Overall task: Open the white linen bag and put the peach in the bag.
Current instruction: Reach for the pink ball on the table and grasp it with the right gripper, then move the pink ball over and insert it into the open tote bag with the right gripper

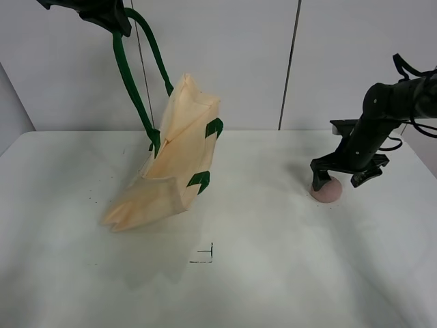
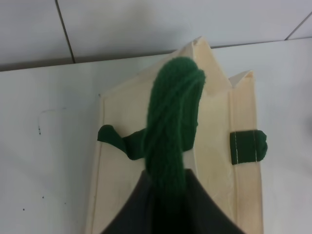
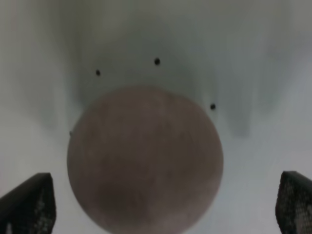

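The white linen bag hangs tilted from one dark green handle, with its lower corner resting on the table. My left gripper is shut on that handle at the top left, well above the table. In the left wrist view the handle runs from the gripper down to the bag, whose mouth looks folded flat. The peach sits on the table at the right. My right gripper is open just above it. In the right wrist view the peach lies between the spread fingertips.
The white table has a small black corner mark near the middle front. Two short green patches show on the bag's side. A grey panelled wall stands behind the table's far edge.
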